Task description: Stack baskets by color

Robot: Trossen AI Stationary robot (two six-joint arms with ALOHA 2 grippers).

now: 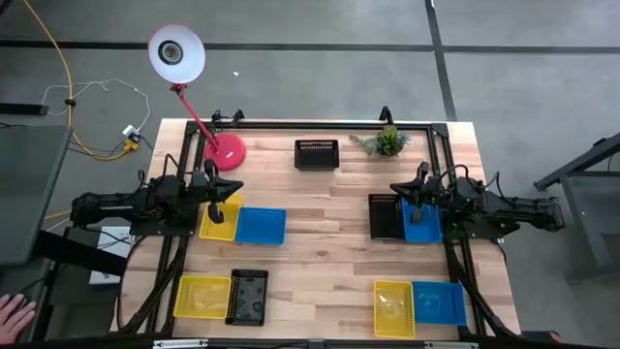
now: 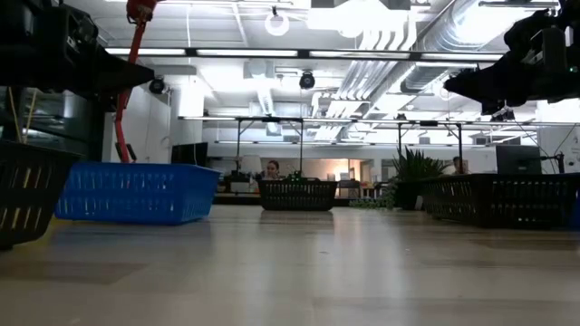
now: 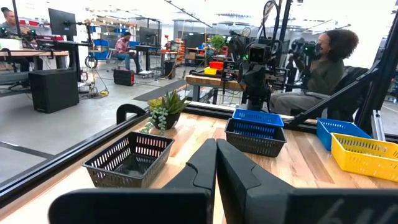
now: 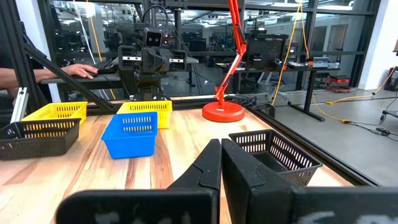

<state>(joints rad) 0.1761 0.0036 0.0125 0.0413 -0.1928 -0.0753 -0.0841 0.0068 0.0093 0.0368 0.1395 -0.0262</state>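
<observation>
Baskets: lone black slotted plastic basket [image 1: 317, 154] beside red lamp base [image 1: 225, 150] seems light, thin-walled, slippery; pinch rim. Left tool [image 1: 219, 203], right tool [image 1: 418, 203] both closed, empty.

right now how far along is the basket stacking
Nothing looks stacked yet: nine baskets lie singly or side by side, like the yellow basket next to the blue basket. Nothing is in hand; the left gripper and right gripper are shut and empty. All the sorting by color remains, including the lone black basket.
</observation>
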